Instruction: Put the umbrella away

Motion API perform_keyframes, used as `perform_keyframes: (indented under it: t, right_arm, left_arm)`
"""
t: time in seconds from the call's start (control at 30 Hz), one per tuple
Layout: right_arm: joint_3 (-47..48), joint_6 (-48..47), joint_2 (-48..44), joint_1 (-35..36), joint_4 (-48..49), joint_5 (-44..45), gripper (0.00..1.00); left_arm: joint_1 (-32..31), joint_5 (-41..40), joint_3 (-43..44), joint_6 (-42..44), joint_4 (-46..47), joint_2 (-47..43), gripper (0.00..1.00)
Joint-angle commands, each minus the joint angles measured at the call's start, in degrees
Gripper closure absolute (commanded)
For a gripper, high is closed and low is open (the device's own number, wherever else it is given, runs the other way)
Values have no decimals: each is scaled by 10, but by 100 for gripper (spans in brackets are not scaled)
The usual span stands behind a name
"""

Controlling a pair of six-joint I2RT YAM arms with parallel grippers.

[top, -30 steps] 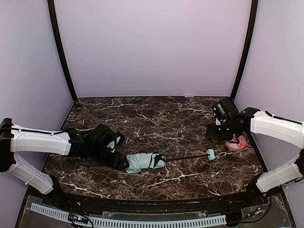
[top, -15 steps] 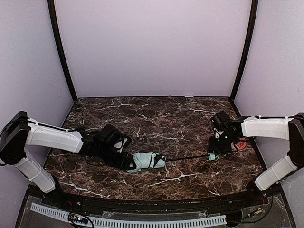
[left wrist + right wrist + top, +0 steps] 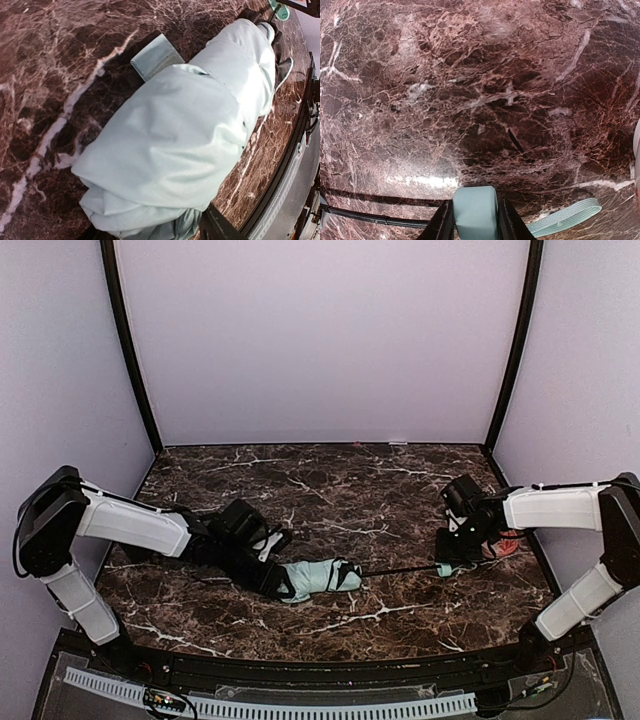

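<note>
Right gripper [image 3: 474, 216] clenched on the small handle of the pale mint-green folding umbrella [image 3: 320, 576], lying toward the near edge of the glossy brown marble table [image 3: 330, 490], thin black shaft straight, left gripper [image 3: 279, 585] at its crumpled fabric end, hold unclear, open marble behind

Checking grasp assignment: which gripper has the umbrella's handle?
The right gripper, fingers against both sides of the mint handle; the left gripper is at the folded canopy.
</note>
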Motion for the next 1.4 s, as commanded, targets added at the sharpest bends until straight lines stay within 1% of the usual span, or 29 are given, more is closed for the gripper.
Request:
perform_keyframes:
  t: [0.0,0.13,0.27,0.37,0.53,0.63,0.7,0.73,0.8,0.87,0.93,1.0,1.03,1.07,1.13,1.23,1.27,1.37]
  right_arm:
    - [8,29,14,24,43,-40,74]
    - [41,56,58,87,76,-63,75]
    - [93,73,112,136,106,-88,74]
    - [139,83,141,157,120,-101,73]
    - [170,117,157,171,190,-152,72]
    - [186,105,166,176,157,-144,70]
    - [178,94,151,174,130,-122,64]
    - [175,86,140,171,114,-110,60]
    - [174,55,111,160,67,-86,53]
    - [182,13,82,144,3,-52,44]
    - [189,-36,43,125,-53,-7,33]
    - [195,-91,8,115,-78,25,3]
    - [201,-124,-3,116,-81,32,1]
    - [210,-163,-5,123,-83,22,0]
    - [250,-244,16,160,-89,9,0]
    - [307,-381,64,225,-87,-37,0]
    - [327,-421,95,239,-86,-50,0]
    - [420,-500,185,252,-132,-74,0]
  left_arm:
    - [-3,78,28,48,51,11,46]
    - [-3,104,73,82,66,37,45]
    - [-6,140,125,111,63,96,45]
    - [-13,163,172,138,32,149,47]
    - [-17,178,201,152,37,188,48]
    - [-17,166,213,163,29,189,48]
    - [-16,147,209,175,20,176,48]
    - [-14,123,205,182,14,166,48]
    - [-4,78,196,189,-5,146,47]
    - [14,56,192,200,-28,131,45]
    - [24,40,191,219,-54,115,42]
    - [26,33,186,237,-68,94,33]
    - [26,32,180,245,-69,81,27]
    - [26,30,173,251,-69,63,24]
    - [26,3,159,253,-65,34,19]
    - [31,-60,154,247,-83,0,17]
    - [34,-75,155,242,-91,-11,16]
    - [50,-102,159,229,-112,-33,14]
